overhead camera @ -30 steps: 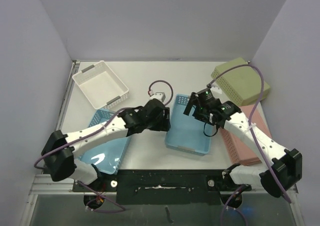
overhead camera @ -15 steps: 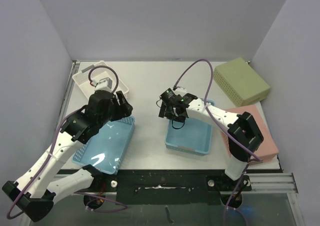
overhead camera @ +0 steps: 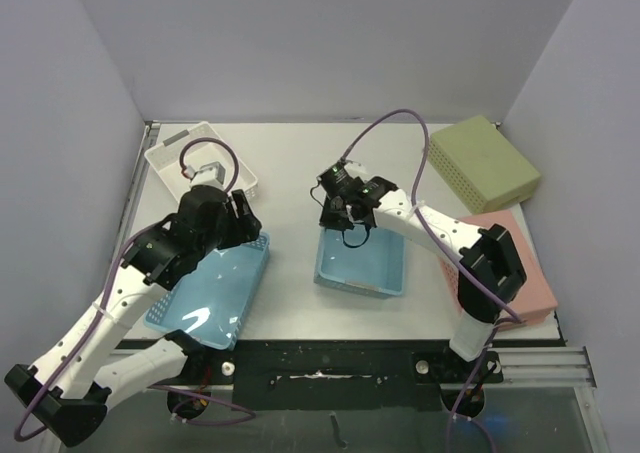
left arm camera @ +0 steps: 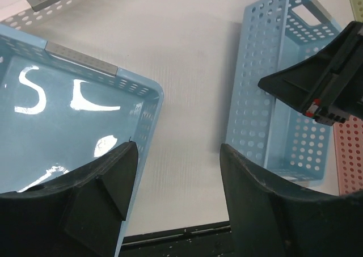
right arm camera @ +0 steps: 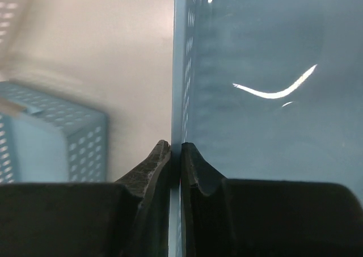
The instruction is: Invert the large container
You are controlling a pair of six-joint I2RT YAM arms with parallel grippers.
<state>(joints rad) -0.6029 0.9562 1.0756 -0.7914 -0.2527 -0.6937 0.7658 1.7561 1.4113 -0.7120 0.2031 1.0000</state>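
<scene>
**Right gripper bites the left rim, flip not yet begun**

We are starting at the right gripper (right arm camera: 176, 146), and it is pinching. Both fingers are pressing on a thin blue wall caught edge-on between them. That wall belongs to the large container (overhead camera: 362, 261), which is lying open side up on the table (overhead camera: 290, 163). It is sitting just right of the other blue basket (overhead camera: 205, 298), with a strip of bare table between the two.

We are reading the hold on the left rim as the lever for the flip. Taking one edge should let the arm swing the tub over about its opposite side.

The left gripper (left arm camera: 178, 149) is hanging spread wide and holding nothing, over the far right corner of the other blue basket. It is facing the container across the gap, and we are guessing it is standing by to steady the turn.

The right wrist camera is giving us the pinch itself, which the top camera is hiding under the wrist. The top camera is showing which rim is taken. The left wrist view is adding the container's perforated side wall. No view is telling us whether the gripped edge is off the table.
</scene>
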